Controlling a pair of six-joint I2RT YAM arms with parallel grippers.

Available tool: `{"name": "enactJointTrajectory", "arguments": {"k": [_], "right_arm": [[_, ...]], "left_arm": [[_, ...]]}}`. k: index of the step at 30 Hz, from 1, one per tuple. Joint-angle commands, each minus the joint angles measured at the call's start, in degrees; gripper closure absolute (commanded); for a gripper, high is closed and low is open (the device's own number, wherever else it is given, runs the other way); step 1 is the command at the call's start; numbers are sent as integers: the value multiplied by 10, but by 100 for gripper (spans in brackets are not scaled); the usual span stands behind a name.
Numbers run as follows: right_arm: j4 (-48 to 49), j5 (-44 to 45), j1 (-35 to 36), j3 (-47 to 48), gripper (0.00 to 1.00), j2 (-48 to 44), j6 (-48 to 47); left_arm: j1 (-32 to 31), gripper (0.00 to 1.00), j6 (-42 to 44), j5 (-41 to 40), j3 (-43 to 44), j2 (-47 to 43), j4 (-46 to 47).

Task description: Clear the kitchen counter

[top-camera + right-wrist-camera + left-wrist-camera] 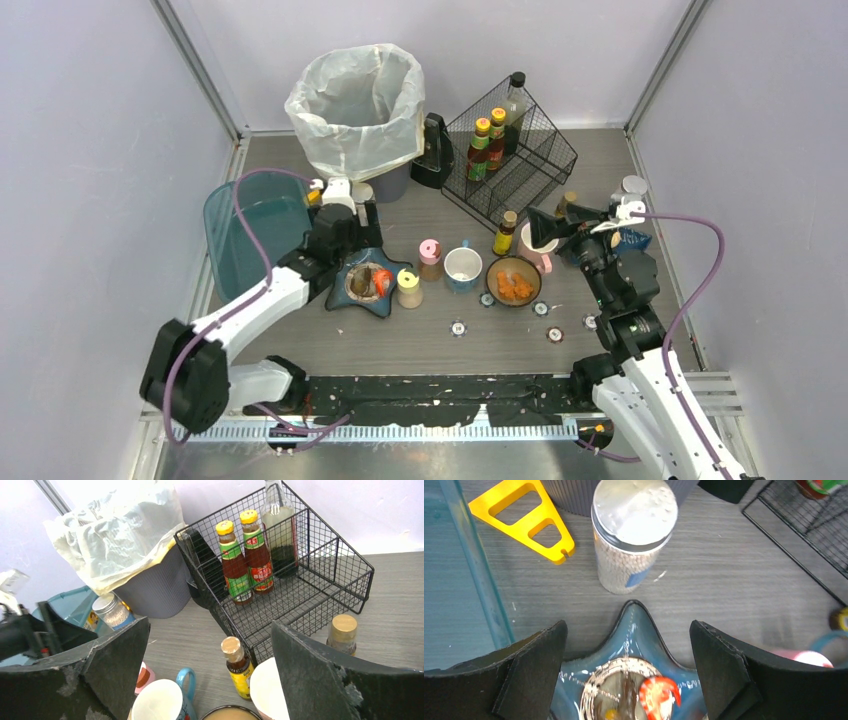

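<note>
The kitchen counter (400,345) is dark grey wood-grain. A blue star-shaped plate (375,285) with a red shrimp lies on it left of centre. My left gripper (358,262) hovers over the plate's far side, open and empty; in the left wrist view the gripper (628,630) straddles one plate point (636,625). My right gripper (548,232) is open and empty above a pink cup (537,252). The right wrist view shows the gripper (210,630) over a blue-handled mug (160,702), a small yellow-label bottle (237,667) and the cup (267,690).
A teal tub (250,230) sits far left, a bagged bin (358,110) at the back and a black wire rack (510,150) with sauce bottles. A bowl of orange food (513,281), two shakers (430,258), a silver-lidded jar (631,535), a yellow triangle (526,515) and loose caps (457,327) lie about.
</note>
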Motion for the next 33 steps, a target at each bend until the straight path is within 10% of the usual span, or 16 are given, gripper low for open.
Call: {"name": "enactJointTrajectory", "arguments": {"k": [1,19,33], "right_arm": [[48,3,0,-3,3,-4,12],[45,27,17,-8,4,-8,-5],[44,12,18,-4,4,-11,-16]], "left_arm": [[-3,5,8,-76,8,68,162],[-2,12,-47,-163,144,272,159],[-2,55,19,-62,89,169,170]]}}
